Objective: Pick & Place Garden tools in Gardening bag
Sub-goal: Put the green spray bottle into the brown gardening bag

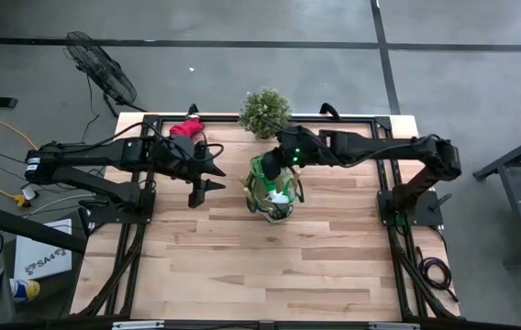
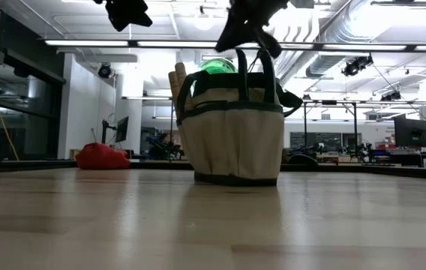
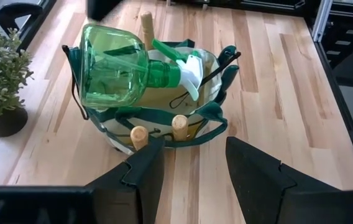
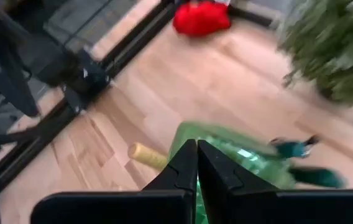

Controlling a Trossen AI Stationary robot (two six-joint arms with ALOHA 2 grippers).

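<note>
Gardening bag [image 3: 164,134] seen mid-table; spray bottle [image 3: 117,65] and three wooden handles [image 3: 179,126] already lodged inside. Red glove bundle [image 1: 185,127] left at far edge. Left gripper [image 3: 189,168] spread, empty, beside bag. Right gripper [image 4: 197,163] pressed closed, empty, above bag.

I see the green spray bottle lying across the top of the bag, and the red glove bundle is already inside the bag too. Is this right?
Not quite. The green spray bottle does lie across the top of the bag, but the red glove bundle is not inside it. The high view shows it on the table near the far edge, apart from the bag; the low view shows the same.
</note>
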